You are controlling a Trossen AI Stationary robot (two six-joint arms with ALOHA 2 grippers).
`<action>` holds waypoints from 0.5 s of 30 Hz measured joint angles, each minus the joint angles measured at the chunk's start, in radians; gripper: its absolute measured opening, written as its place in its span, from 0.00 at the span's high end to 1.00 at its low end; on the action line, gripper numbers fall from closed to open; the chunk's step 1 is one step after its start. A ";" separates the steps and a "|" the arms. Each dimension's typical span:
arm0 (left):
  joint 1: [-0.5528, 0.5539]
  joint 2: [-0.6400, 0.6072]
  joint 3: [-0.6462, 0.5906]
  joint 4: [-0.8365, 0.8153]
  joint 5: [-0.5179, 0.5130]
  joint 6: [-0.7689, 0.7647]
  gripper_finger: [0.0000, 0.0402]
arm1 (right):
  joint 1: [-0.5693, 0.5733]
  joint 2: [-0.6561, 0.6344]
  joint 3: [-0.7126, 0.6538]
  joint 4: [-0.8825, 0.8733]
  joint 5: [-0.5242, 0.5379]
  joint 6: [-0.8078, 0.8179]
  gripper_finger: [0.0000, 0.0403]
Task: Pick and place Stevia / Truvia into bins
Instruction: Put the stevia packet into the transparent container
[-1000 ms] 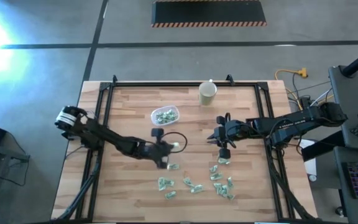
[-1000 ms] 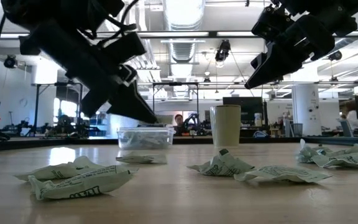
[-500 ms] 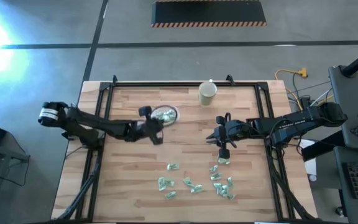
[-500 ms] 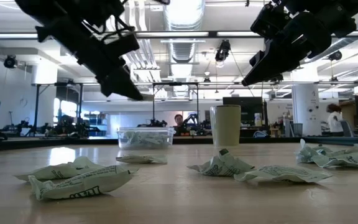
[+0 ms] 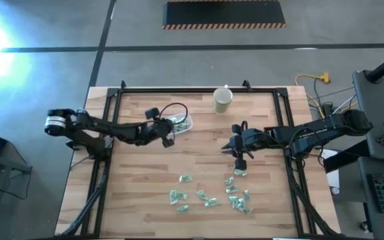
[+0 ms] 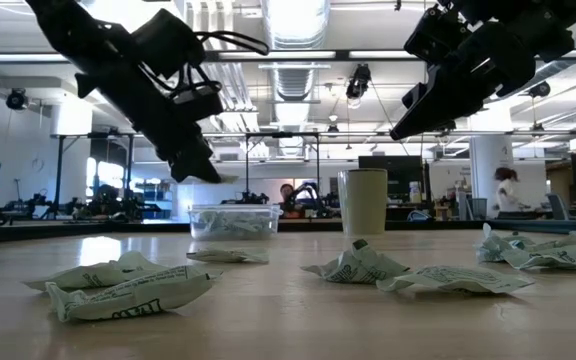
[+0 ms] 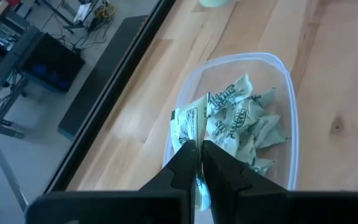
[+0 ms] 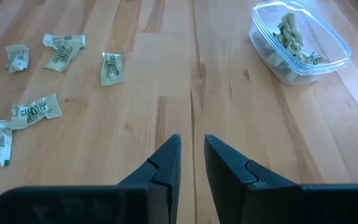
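The clear tub [image 5: 181,122] stands on the far side of the table, just left of the middle, with several pale green sachets [image 7: 244,127] in it. My left gripper [image 5: 170,139] hangs just above the tub [image 7: 293,134], shut on one sachet [image 7: 188,121]. More sachets [image 5: 211,195] lie scattered flat on the near middle of the table, crumpled in the low view [image 6: 128,285]. My right gripper [image 5: 239,157] waits above the table's middle, right of the tub, open by a narrow gap [image 8: 192,149] with nothing between its fingers. My left gripper pinches the sachet by one end [image 7: 192,138] between its two fingertips [image 7: 180,163]. The rest of the sachet sticks out past the tips, lifted clear, over the tub's open top. In the low view the fingers [image 6: 196,168] slant downward toward the tub [image 6: 233,220].
A beige cup [image 5: 223,99] stands near the far edge, right of the tub, and shows in the low view [image 6: 364,200]. A dark frame [image 5: 179,91] runs round the table's edges. Bare wood lies between the tub [image 8: 300,43] and the loose sachets [image 8: 110,67].
My left gripper has risen from the table near the loose sachets and swung toward the far edge, carrying the sachet up over the tub. It has stayed shut. My right gripper has kept still.
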 joint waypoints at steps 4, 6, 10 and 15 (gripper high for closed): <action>0.001 0.017 0.001 0.044 0.000 0.019 0.98 | 0.000 0.000 -0.001 0.001 0.000 -0.002 0.85; 0.002 0.032 0.001 0.064 0.001 0.024 0.97 | 0.000 0.000 -0.001 0.002 0.000 -0.003 0.85; 0.008 0.073 0.001 0.120 0.001 0.059 0.97 | 0.000 0.000 -0.001 0.003 0.000 -0.003 0.85; 0.016 0.130 0.001 0.193 -0.001 0.119 0.94 | 0.000 0.000 -0.002 0.003 0.000 -0.003 0.85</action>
